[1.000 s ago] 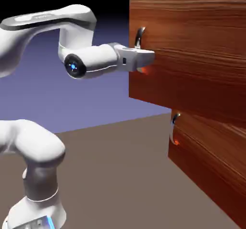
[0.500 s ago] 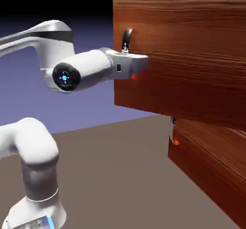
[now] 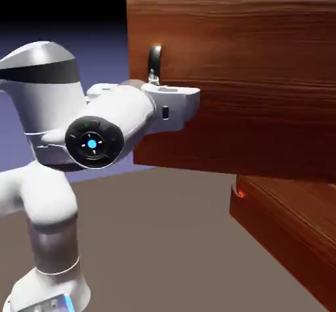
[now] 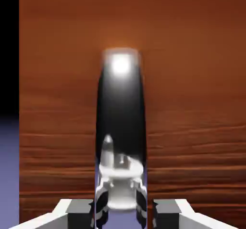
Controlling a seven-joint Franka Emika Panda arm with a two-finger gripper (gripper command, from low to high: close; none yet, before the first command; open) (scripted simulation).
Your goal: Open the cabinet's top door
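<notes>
The top door (image 3: 243,75) stood farther out from the cabinet (image 3: 289,225) than a second earlier. The gripper (image 4: 120,209) stayed clamped on its silver handle (image 4: 120,112).

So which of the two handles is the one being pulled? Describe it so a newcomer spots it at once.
Start at the big reddish-brown cabinet. Its top door stands swung out past the lower panel. Near that door's left edge in the exterior view is the curved silver handle; unlike the lower handle, it has the white hand shut on it.
</notes>
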